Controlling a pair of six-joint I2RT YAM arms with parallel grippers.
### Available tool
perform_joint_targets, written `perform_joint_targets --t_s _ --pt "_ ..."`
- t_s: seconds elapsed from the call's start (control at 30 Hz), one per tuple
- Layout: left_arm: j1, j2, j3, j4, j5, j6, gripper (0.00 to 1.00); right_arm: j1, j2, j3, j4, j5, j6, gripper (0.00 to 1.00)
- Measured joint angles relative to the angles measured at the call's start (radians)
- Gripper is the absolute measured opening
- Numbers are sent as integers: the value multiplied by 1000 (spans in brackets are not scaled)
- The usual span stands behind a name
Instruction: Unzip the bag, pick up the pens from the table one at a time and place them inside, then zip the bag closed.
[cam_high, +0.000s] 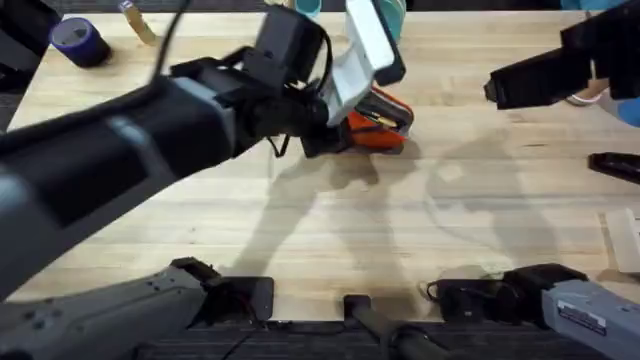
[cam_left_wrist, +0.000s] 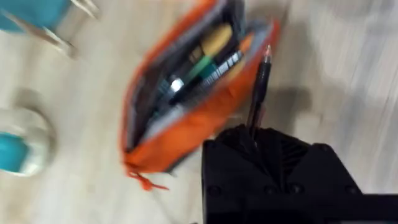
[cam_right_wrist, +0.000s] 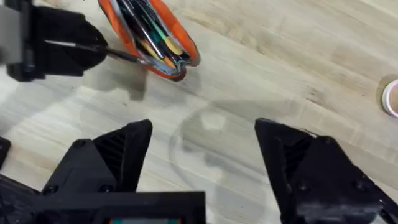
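Pale plank tabletop (cam_high: 330, 240) with a few things lying on it

The orange bag (cam_high: 382, 124) lay open on the far middle of the tabletop, pens and coloured sticks inside. A dark blue tape roll (cam_high: 80, 42) sat at the far left corner, a flat black object (cam_high: 615, 165) near the right edge, and pale cards (cam_high: 624, 240) closer in.

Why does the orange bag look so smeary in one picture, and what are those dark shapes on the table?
Left wrist view: the bag is smeared by motion blur. Overhead view: the left arm close under the camera looks big and fuzzy, and the grey patches on the table are arm shadows. Right wrist view: the bag is sharper.
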Motion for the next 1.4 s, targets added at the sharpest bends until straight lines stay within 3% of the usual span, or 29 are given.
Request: perform_joint_targets --t_s 0.2,0.5,0.77,0.97,1.4 --pt "0 -84 0 192 18 0 42 0 0 0 0 0 0 996" --pt "0 -44 0 426 115 7 42 0 0 0 2 0 0 997" --pt "0 70 0 432 189 121 42 0 0 0 23 0 0 996" --pt "0 160 0 432 203 198 42 0 0 0 41 0 0 997" --pt "0 247 0 435 112 252 42 0 0 0 43 0 0 996"
